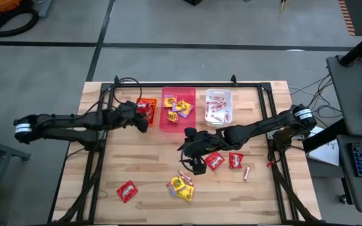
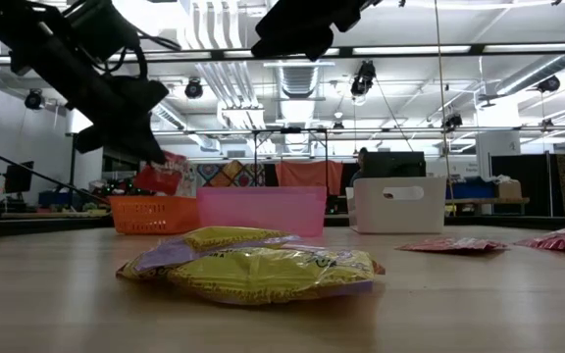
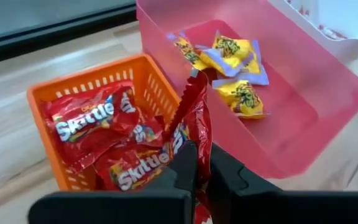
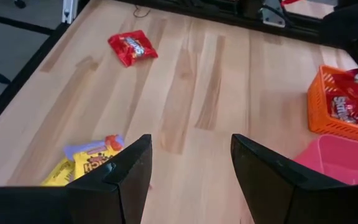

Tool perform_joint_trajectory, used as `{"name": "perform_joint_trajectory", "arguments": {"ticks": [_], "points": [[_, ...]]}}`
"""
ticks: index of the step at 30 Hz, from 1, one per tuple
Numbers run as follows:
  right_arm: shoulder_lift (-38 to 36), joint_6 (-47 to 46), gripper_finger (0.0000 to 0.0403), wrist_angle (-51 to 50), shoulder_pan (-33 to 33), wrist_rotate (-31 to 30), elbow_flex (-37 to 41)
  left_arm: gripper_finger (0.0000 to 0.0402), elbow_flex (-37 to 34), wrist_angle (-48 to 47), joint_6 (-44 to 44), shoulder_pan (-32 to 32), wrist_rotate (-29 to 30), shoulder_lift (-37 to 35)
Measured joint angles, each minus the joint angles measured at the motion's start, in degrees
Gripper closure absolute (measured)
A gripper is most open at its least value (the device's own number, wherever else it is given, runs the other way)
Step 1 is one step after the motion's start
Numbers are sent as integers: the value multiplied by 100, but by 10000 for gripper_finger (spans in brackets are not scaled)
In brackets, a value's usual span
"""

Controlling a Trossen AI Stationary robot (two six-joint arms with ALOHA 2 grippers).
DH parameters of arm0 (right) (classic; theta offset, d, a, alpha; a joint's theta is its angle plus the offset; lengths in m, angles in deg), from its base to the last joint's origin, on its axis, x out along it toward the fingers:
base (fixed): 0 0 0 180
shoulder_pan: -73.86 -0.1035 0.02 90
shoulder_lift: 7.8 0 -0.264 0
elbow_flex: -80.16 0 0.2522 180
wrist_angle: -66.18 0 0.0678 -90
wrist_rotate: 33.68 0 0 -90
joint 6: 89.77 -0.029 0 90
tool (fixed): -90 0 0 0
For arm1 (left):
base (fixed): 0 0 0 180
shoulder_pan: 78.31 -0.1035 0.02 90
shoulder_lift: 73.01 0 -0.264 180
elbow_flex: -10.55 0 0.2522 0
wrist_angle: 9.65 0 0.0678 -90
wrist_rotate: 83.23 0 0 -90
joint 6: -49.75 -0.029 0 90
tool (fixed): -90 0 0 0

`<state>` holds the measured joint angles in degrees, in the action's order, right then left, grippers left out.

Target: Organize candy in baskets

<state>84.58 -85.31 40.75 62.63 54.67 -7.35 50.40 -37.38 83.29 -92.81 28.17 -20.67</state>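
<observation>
Wooden counter [image 1: 143, 169] carrying three bins in a row at its far edge. Pink-red bin [image 1: 166, 119], the largest, in the middle: holds several yellow packets [image 3: 235, 56]. White bin [image 1: 218, 93], on the right arm's side: holds small red-and-white sticks [image 1: 216, 108]. Orange bin [image 3: 82, 84], the smallest, touching the pink-red bin on the left arm's side: holds red packets [image 3: 86, 118].

Left gripper [image 1: 141, 122], over the orange bin: jaws closed on one red packet [image 3: 194, 115], which hangs above the bin's contents.

Right gripper [image 1: 195, 164], over the middle of the counter: jaws half open, holding nothing.

Loose candy on the counter: a yellow pile [image 1: 181, 186], two red packets [image 1: 225, 161] beside the right gripper, a lone red packet [image 1: 127, 191], and some sticks [image 1: 246, 172].
</observation>
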Motion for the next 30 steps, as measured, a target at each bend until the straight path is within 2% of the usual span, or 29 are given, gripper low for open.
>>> {"name": "perform_joint_trajectory", "arguments": {"ticks": [7,12,16,20,24,30], "points": [[42,-52,193,3,2,-1,1,401,-21,128,-328,-217,-65,50],[42,-84,193,0,2,1,1,401,-31,234,-755,-755,-1420,160],[42,-84,193,-3,21,1,1,401,42,8,-1148,-1169,-1775,342],[40,-84,193,-2,85,0,1,401,134,-7,-1547,-1516,-2540,586],[40,-85,193,0,143,-1,1,388,157,-56,-1712,-1679,-2584,801],[36,-158,193,-3,153,2,1,340,182,-75,-1837,-1738,-2587,911]]}}
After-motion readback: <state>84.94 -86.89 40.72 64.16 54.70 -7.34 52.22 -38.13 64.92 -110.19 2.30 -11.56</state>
